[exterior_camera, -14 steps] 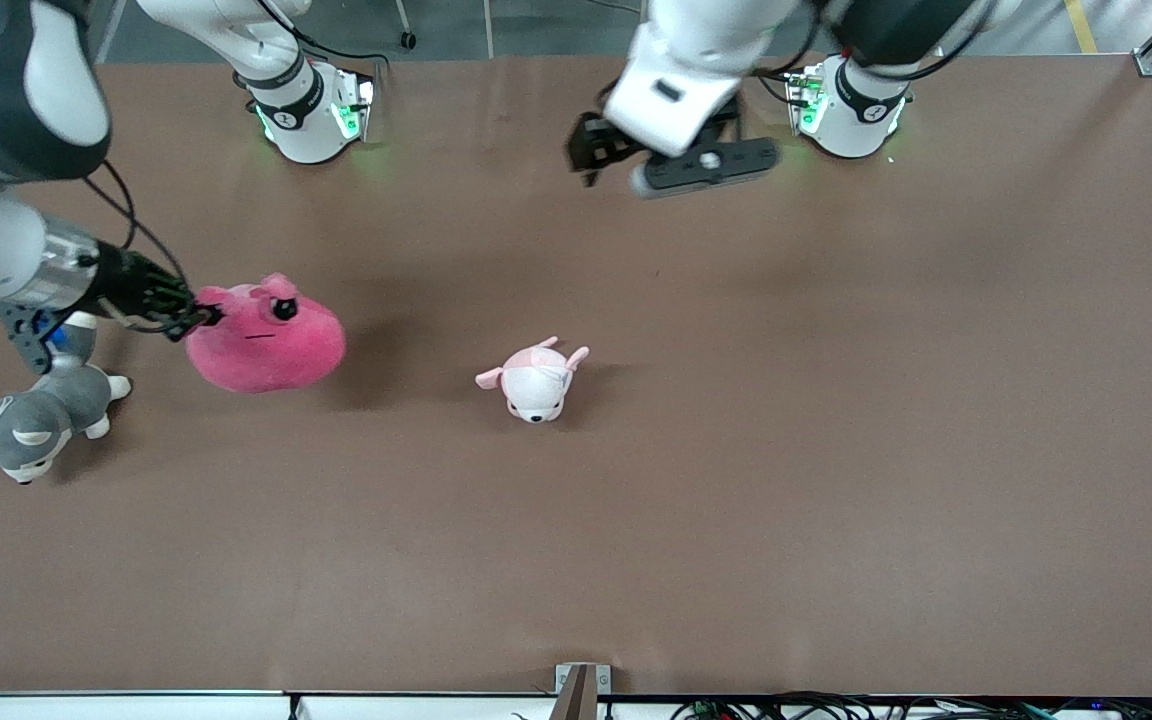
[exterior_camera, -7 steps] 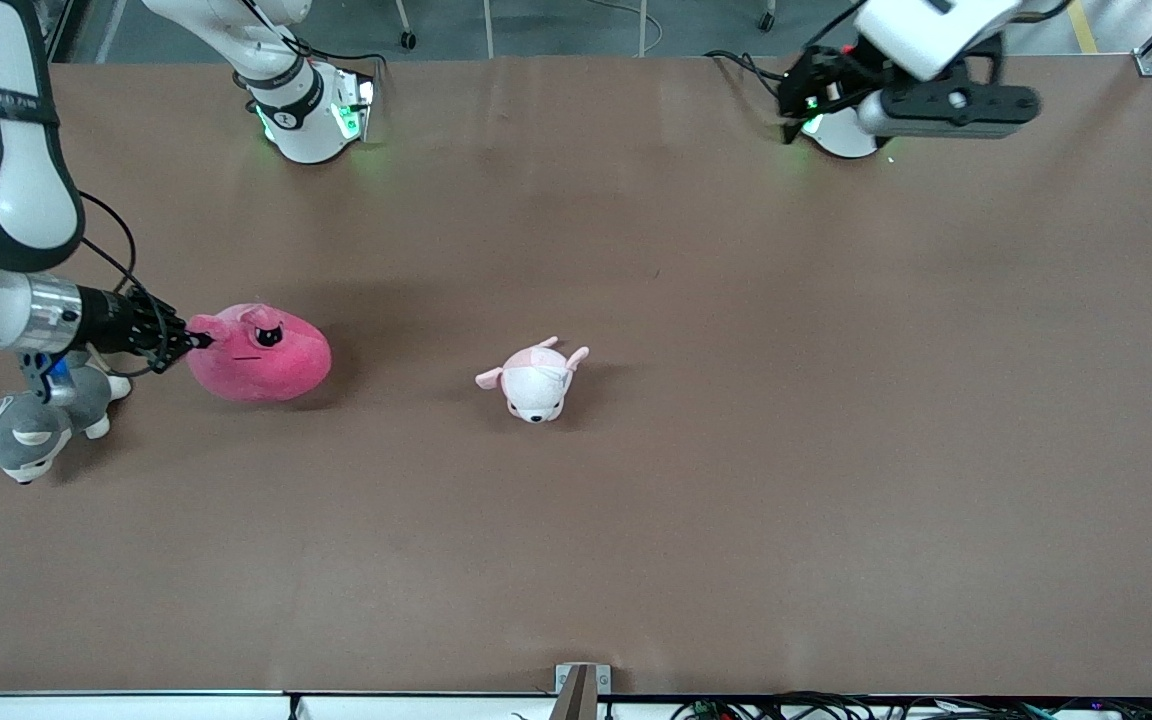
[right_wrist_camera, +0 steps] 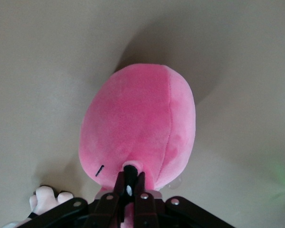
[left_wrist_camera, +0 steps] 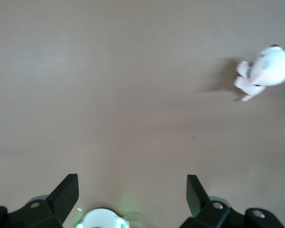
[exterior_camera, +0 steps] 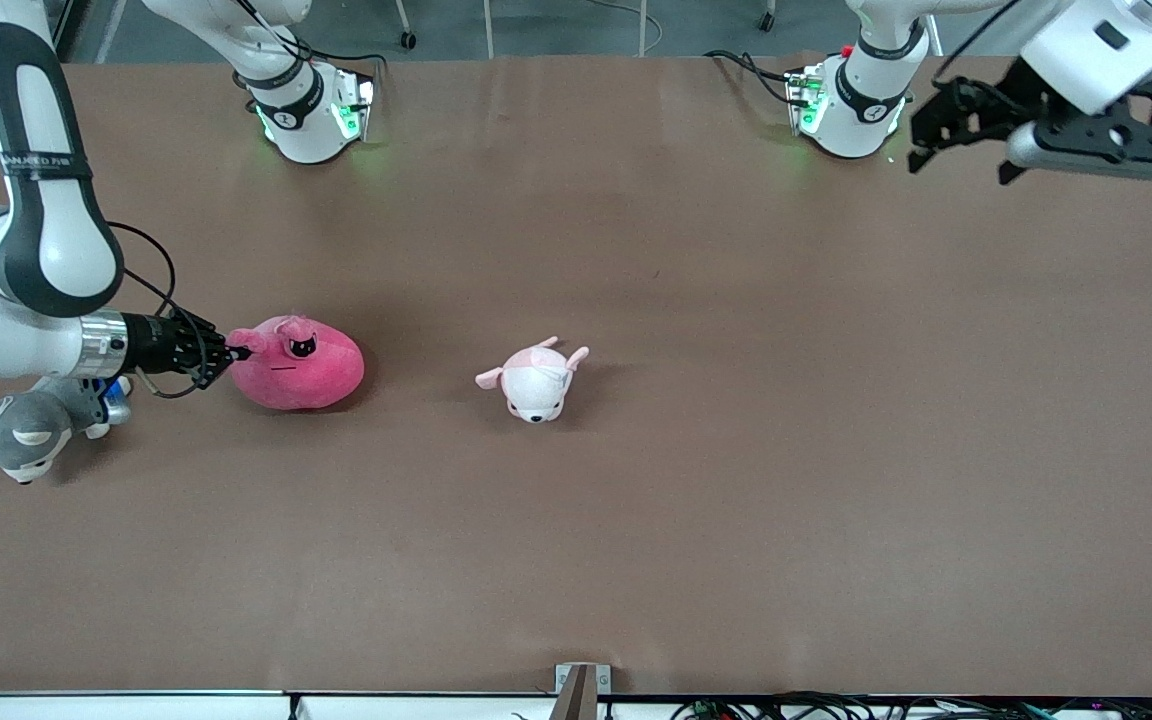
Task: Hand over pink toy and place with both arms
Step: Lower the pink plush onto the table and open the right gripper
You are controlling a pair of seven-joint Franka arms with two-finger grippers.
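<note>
The pink toy (exterior_camera: pixel 298 366), a hot-pink round plush with a black eye, sits low on the table near the right arm's end. My right gripper (exterior_camera: pixel 232 352) is shut on a small nub at its edge. In the right wrist view the gripper (right_wrist_camera: pixel 129 178) pinches that dark-tipped nub, and the toy's pink body (right_wrist_camera: pixel 138 126) fills the middle. My left gripper (exterior_camera: pixel 961 158) is open and empty, up in the air over the table's edge beside the left arm's base. In the left wrist view its fingers (left_wrist_camera: pixel 66 191) stand wide apart over bare table.
A pale pink-and-white puppy plush (exterior_camera: pixel 534 380) lies mid-table and also shows in the left wrist view (left_wrist_camera: pixel 266 71). A grey-and-white husky plush (exterior_camera: pixel 21 428) lies under the right arm's wrist, at the right arm's end. The two arm bases (exterior_camera: pixel 306 110) stand along the table's back edge.
The right gripper has lowered the pink toy to the table and shifted it slightly toward the table's middle. The left arm has swung from over the table's middle to beside its own base.
</note>
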